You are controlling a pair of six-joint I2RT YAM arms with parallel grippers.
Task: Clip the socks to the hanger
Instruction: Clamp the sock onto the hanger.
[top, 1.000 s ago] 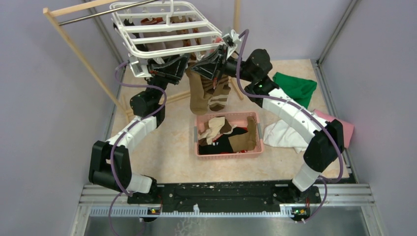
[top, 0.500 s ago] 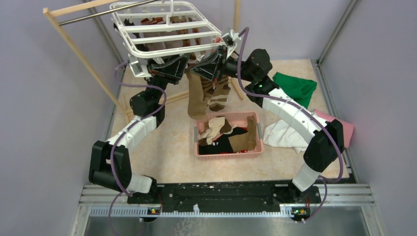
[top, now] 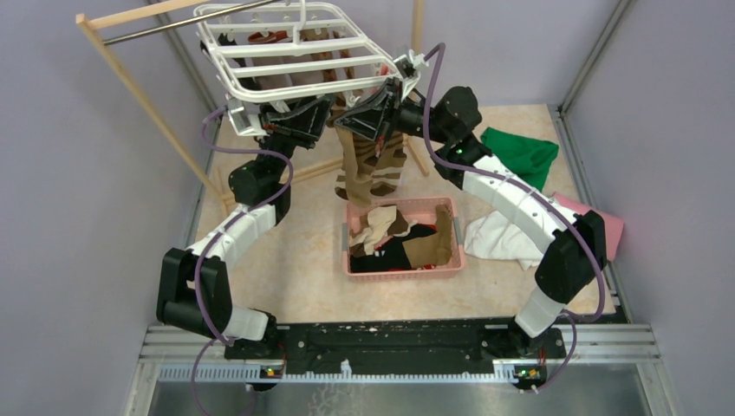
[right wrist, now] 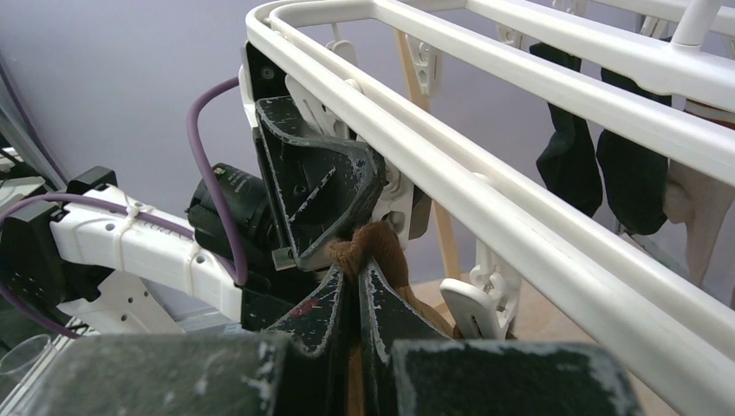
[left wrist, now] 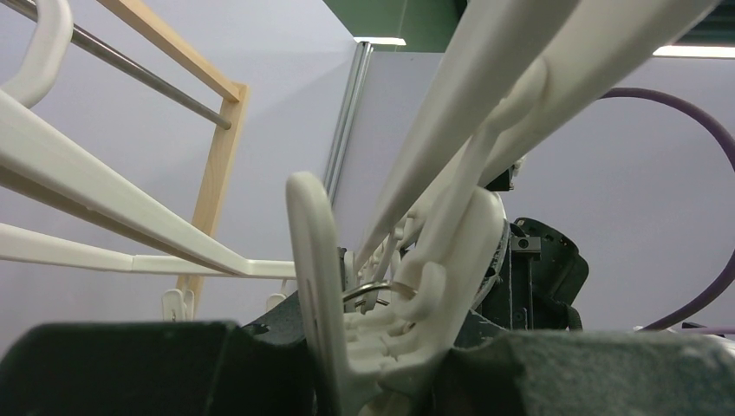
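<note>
At the far left a wooden rack (top: pixel 130 87) stands on the bench (top: pixel 286 269), and it carries a metal rod (top: pixel 173 26). The white hanger (top: pixel 295 52) hangs from this rod, above the far part of the bench, and it is tilted.

The left pincer (left wrist: pixel 373 373) is raised under the middle of the near edge of the hanger. It stands partly open, with its two fingers pressed on a white clip (left wrist: pixel 381 329) of the hanger. The toothed mouth of this clip is parted.

Just to the right, the right pincer (right wrist: pixel 355 277) reaches toward the same clip. Its fingers are fully together and they pinch the top edge of a brown sock (right wrist: pixel 368 251). This edge is just beside the clip, but I cannot tell if it is already inside the mouth. The rest of the sock hangs down freely. Beside it hangs a striped sock (top: pixel 392 165); what carries it I cannot tell.

Dark socks (right wrist: pixel 568 156) are already hanging from clips at the far side of the hanger.

Below the two hanging socks a pink basket (top: pixel 403 270) stands on the bench, and more socks (top: pixel 407 243) lie in it. To the right of the basket lie a white cloth (top: pixel 498 238), a green cloth (top: pixel 524 152) and a pink cloth (top: pixel 611 230).
</note>
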